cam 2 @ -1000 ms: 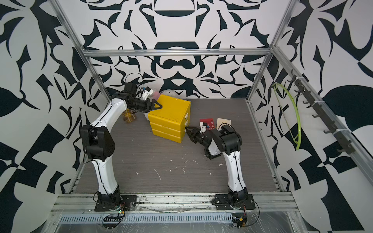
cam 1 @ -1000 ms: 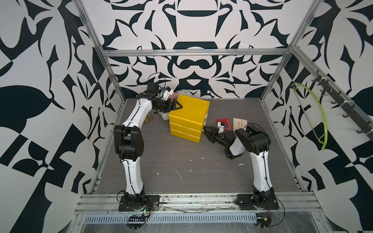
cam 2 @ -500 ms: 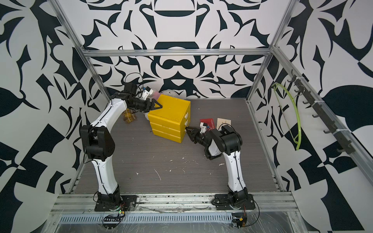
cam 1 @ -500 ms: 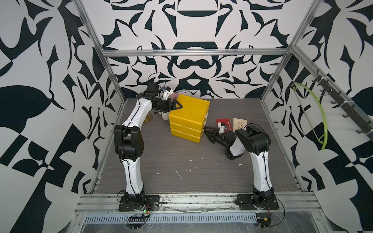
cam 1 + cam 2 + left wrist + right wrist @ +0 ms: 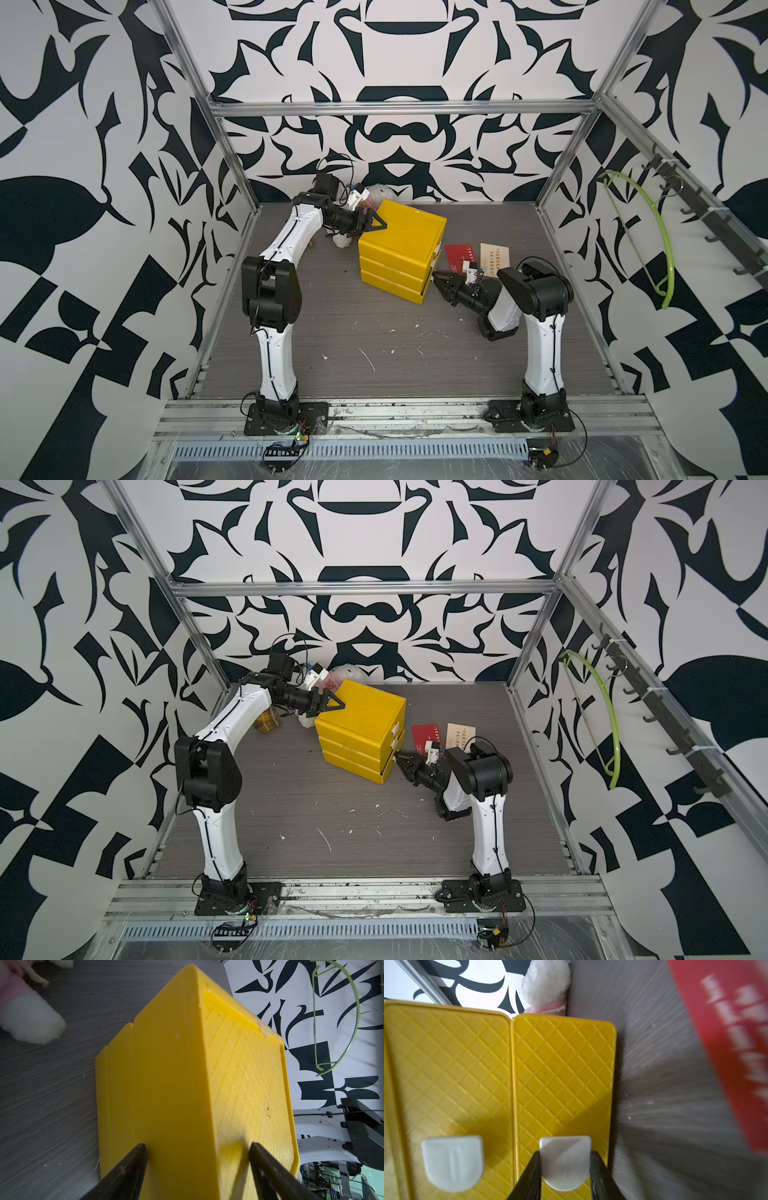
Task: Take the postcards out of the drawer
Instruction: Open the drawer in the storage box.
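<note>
Right wrist view: right end effector point(image 5: 565, 1155) pinching white handle point(image 5: 565, 1169) of lowest drawer point(image 5: 562, 1076). Left end effector point(image 5: 197, 1145) wide, straddling unit point(image 5: 401, 232) top rear edge, likely bracing. Red card point(image 5: 457, 255), cream card point(image 5: 494, 254) flat on desk point(image 5: 374, 332) beside unit; others unseen. Cards likely light, thin, bendy: pinch by exposed edge.

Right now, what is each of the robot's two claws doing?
Left gripper: open, jaws straddling a corner of the yellow plastic drawer cabinet.
Right gripper: closed on the white handle tab of its bottom drawer.
</note>
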`<state>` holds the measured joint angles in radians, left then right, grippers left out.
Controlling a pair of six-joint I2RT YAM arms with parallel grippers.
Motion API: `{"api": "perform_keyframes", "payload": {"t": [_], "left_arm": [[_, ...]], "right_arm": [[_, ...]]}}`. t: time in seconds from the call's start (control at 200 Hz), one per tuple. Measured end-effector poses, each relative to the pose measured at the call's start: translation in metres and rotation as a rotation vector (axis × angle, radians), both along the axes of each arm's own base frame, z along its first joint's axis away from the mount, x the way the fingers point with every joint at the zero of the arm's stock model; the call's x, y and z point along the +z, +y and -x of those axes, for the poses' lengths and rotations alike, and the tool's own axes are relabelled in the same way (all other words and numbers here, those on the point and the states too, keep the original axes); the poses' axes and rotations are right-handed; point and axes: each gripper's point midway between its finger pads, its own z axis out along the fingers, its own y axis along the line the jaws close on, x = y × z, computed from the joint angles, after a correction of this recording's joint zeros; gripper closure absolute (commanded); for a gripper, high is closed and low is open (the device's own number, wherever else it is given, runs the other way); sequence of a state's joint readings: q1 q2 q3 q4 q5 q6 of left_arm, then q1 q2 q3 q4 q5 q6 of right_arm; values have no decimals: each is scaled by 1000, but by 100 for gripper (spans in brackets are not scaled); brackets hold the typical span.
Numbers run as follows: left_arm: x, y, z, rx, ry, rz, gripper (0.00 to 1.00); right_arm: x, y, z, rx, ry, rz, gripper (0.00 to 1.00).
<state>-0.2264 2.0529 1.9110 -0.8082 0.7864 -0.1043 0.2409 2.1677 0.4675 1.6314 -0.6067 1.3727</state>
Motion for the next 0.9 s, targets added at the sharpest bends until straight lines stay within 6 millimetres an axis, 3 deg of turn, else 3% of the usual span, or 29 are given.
{"api": "perform_keyframes", "payload": {"t": [0.265,0.575,0.9], "left_arm": [[-1,-1,1,-3,7,4,18],[-1,0,1,-3,7,4,18],[-1,0,1,-2,8,4,18]], "right_arm": [[-3,-19,13,-28,1,20,75],[-7,-67,31,-105,38,46,73],[-11,-93,37,-154,54,53,73]]}}
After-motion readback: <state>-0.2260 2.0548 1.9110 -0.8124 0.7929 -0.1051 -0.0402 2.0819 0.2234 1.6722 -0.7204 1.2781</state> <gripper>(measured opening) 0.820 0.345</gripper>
